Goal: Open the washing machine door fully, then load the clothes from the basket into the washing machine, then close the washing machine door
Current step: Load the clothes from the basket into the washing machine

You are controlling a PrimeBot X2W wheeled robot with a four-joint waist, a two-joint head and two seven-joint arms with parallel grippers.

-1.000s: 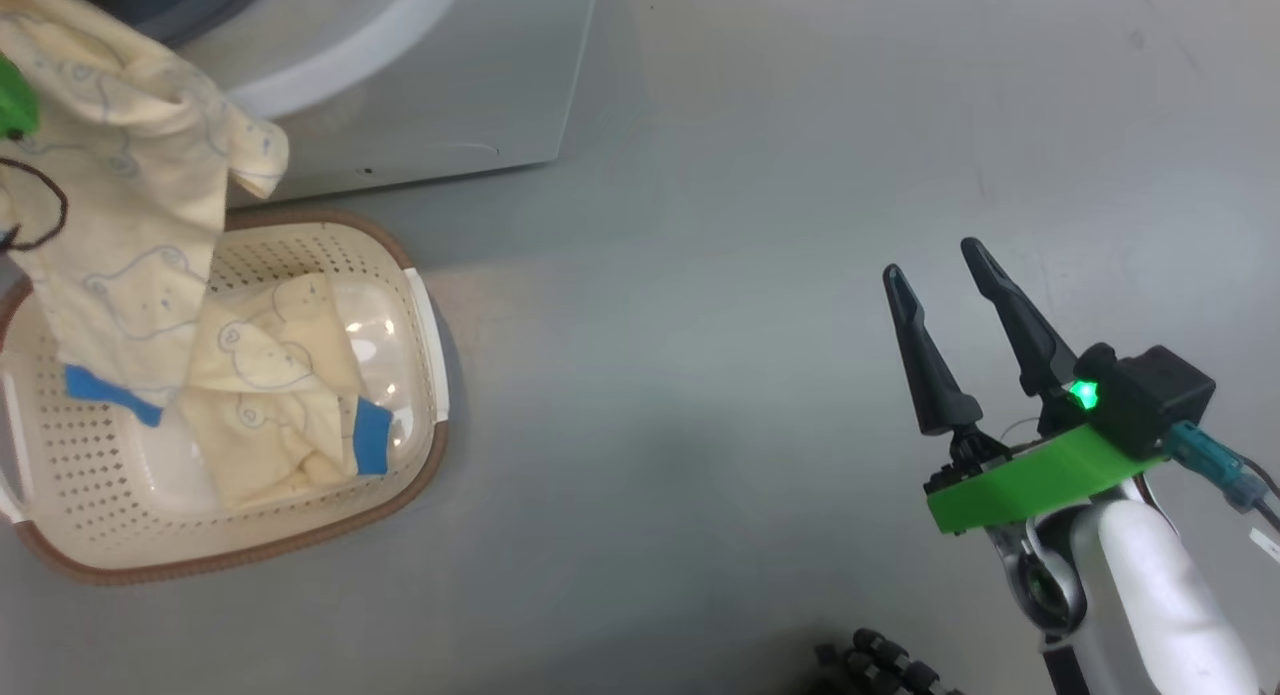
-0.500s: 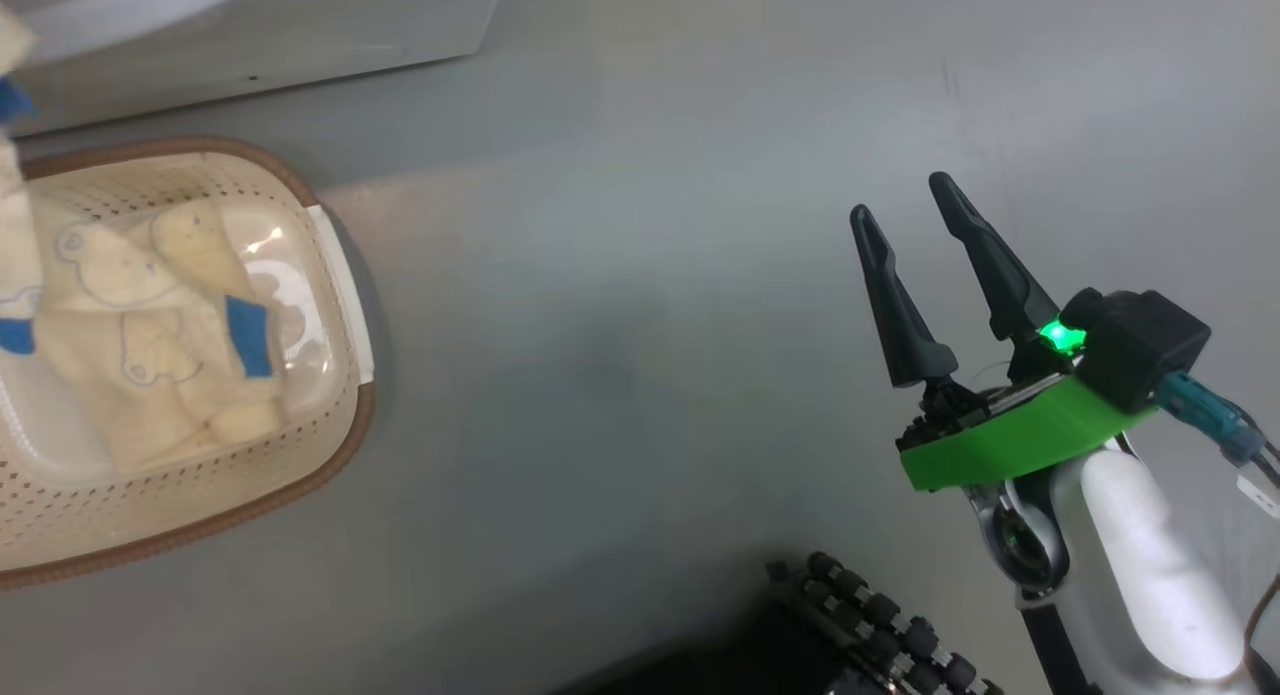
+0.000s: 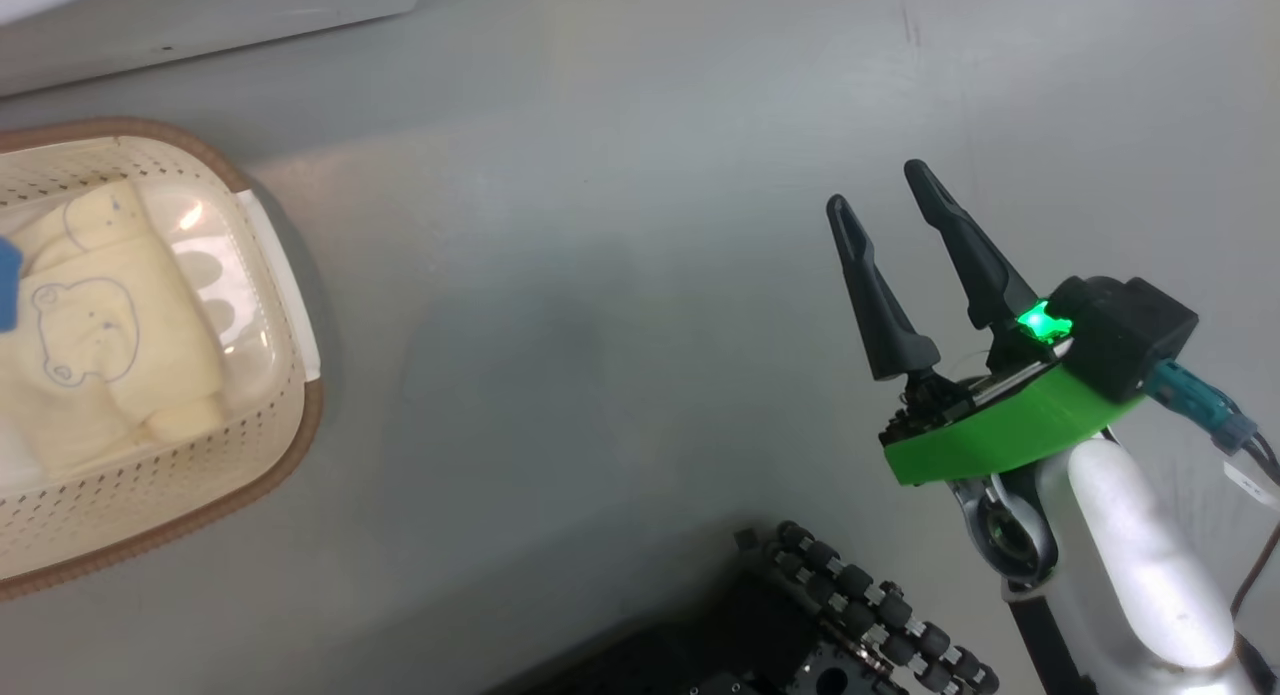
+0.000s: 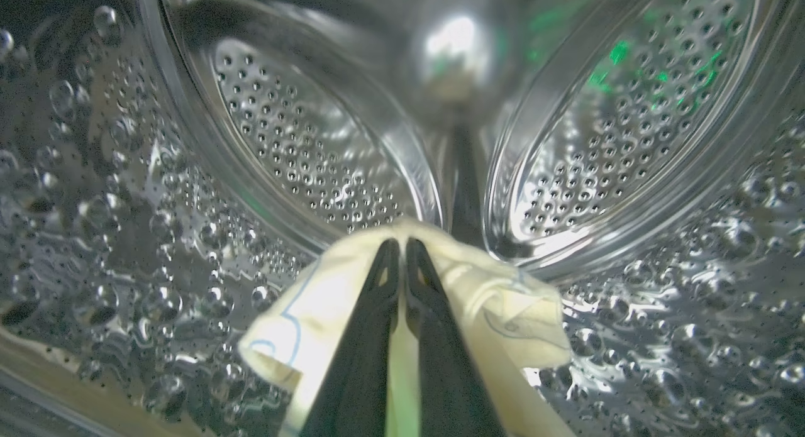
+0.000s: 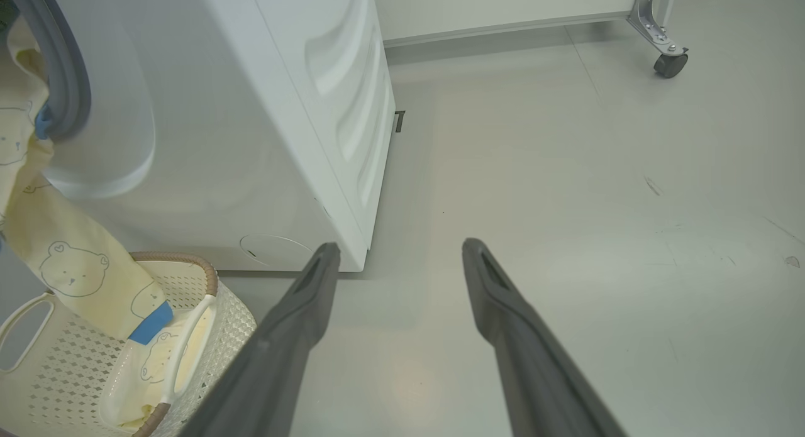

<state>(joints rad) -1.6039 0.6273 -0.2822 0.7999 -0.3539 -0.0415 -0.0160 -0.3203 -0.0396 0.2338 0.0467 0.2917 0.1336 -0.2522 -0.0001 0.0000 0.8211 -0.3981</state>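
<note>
Green-mounted, black-fingered end effector (image 3: 875, 185)

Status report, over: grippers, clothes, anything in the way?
Left gripper shut on garment, inside drum. Right gripper open, empty. Garment tail hangs from washer mouth into basket; may snag. More clothes in basket.

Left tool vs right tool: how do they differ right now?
Left tool is shut, pinching a cream garment; right tool is open and empty. Left tool is inside the steel drum; right tool hangs over the floor. Both have two long dark fingers.

Grey floor (image 3: 620, 275), scuffed; black caster wheel (image 5: 670, 65) (on metal bracket).
</note>
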